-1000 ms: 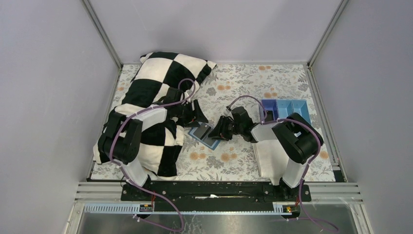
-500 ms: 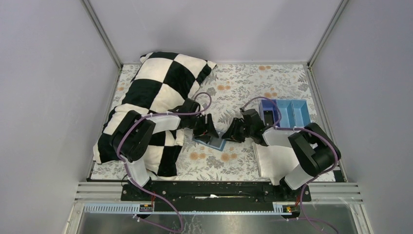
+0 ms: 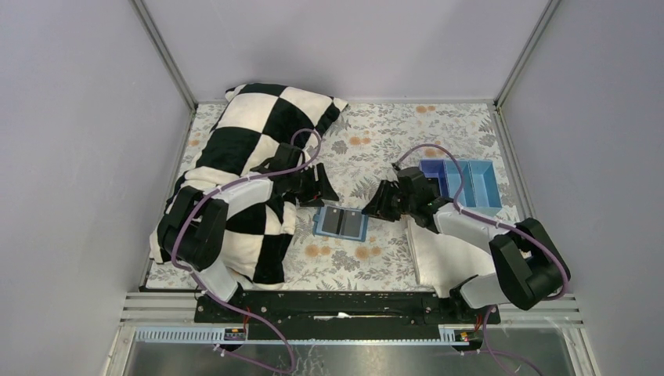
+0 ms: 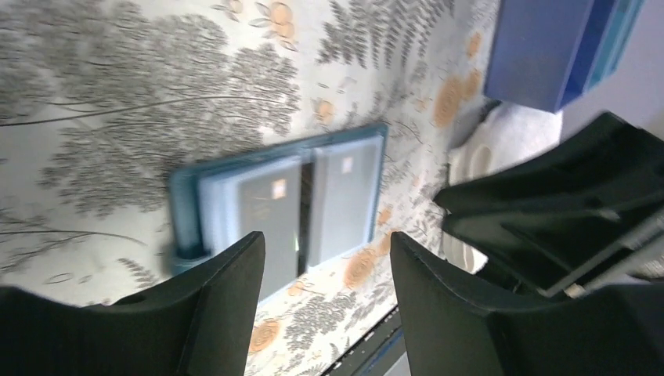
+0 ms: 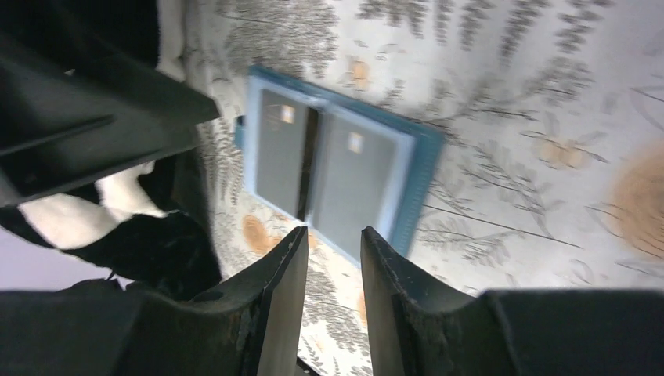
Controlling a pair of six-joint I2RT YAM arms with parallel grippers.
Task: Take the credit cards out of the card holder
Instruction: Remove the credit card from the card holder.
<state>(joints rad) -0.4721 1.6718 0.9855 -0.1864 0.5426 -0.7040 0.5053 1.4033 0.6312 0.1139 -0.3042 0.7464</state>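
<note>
Both claws have drawn back from the card holder, which now lies flat. The floral-patterned cloth surface carries a black-and-white checked pillow and a bright blue compartment tray. Between them, the small light-blue rectangular card holder lies open with two dark grey flat credit cards side by side inside. The left claw stands wide and empty. The right claw is narrower and also empty.

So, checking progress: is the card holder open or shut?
Open: the card holder lies spread flat, two credit cards showing inside.
</note>
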